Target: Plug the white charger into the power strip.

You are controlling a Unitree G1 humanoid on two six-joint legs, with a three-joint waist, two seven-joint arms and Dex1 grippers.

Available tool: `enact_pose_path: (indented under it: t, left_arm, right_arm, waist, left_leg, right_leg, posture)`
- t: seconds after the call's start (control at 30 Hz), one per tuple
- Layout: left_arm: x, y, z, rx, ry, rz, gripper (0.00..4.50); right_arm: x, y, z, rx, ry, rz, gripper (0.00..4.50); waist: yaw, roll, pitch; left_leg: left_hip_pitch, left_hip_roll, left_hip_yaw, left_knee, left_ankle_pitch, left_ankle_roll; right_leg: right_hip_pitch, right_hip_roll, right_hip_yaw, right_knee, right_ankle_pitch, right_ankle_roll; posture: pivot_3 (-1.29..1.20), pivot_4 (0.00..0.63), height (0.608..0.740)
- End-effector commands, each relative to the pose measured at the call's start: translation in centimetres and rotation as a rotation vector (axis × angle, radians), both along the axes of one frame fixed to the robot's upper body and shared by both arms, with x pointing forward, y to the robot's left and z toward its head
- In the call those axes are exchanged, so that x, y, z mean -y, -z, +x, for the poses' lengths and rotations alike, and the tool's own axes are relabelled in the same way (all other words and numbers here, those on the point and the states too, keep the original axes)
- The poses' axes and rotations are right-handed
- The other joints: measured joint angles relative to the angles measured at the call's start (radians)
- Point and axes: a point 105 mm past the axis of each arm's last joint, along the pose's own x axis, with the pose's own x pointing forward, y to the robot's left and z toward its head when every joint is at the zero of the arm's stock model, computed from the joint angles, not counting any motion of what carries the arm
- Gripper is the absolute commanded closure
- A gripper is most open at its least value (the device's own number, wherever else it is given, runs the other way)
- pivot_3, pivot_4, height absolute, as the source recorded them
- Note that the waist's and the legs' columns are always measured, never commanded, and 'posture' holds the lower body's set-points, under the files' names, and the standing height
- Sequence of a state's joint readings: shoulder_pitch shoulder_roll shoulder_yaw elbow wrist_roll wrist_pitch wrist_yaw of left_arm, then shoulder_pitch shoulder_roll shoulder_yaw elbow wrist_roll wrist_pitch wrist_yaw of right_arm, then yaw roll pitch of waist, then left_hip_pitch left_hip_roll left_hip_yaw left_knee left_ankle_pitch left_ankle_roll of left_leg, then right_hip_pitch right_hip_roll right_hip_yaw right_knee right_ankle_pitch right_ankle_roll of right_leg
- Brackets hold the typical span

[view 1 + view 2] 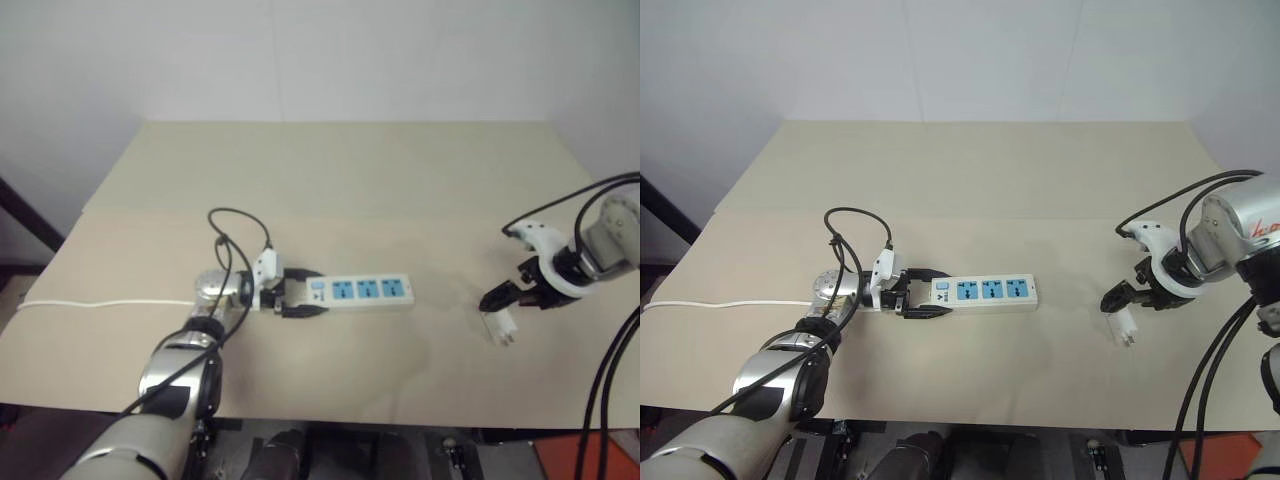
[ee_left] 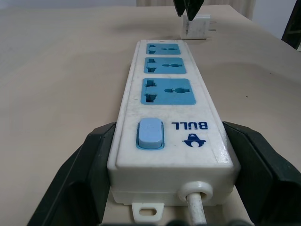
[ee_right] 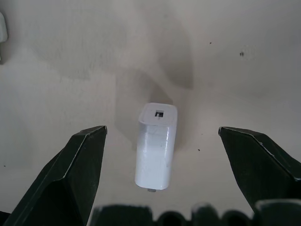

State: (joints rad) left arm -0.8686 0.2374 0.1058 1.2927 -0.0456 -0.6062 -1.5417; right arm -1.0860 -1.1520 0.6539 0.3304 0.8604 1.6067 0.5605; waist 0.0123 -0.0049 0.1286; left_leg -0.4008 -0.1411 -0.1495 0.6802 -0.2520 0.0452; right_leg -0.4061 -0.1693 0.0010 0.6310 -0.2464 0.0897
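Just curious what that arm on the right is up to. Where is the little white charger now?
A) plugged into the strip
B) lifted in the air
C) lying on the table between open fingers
C: the white charger lies on the table, the right gripper open around it.

The thin white cable [image 1: 100, 303] is running off the picture's left edge, its far end unseen. The left gripper [image 2: 164, 155] is covering the sides of the power strip [image 2: 169, 103] at the switch end. The white charger [image 3: 156, 146] is showing only a stub of prong.
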Motion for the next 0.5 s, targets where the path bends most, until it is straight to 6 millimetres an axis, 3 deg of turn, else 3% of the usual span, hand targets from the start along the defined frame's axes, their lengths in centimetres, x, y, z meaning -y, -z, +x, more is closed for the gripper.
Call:
enact_pose_path:
  t: [0.03, 0.37, 0.5]
  left_arm:
    - [0.5, 0.6, -0.4, -0.007, 0.022, 0.013, 1.25]
    - [0.2, 0.8, -0.4, -0.004, 0.013, 0.027, 1.25]
    - [-0.1, 0.9, -0.5, -0.009, 0.011, 0.032, 1.25]
  right_arm:
    - [-0.2, -0.3, 0.1, 0.009, 0.002, 0.014, 0.0]
    - [-0.6, 0.4, 0.3, -0.007, 0.008, 0.029, 0.0]
    - [-0.6, 0.9, 0.2, -0.022, 0.008, 0.028, 1.23]
  waist:
    - [0.0, 0.0, 0.0]
    - [0.0, 0.001, -0.001]
    - [-0.001, 0.001, -0.001]
  left_leg:
    - [0.0, 0.0, 0.0, 0.0, 0.0, 0.0]
    - [0.0, 0.0, 0.0, 0.0, 0.0, 0.0]
    - [0.0, 0.0, 0.0, 0.0, 0.0, 0.0]
  right_leg:
    - [0.0, 0.0, 0.0, 0.0, 0.0, 0.0]
    - [0.0, 0.0, 0.0, 0.0, 0.0, 0.0]
    - [0.0, 0.0, 0.0, 0.0, 0.0, 0.0]
  posture:
    - [0.0, 0.15, 0.74]
    - [0.0, 0.15, 0.74]
    - [0.0, 0.15, 0.74]
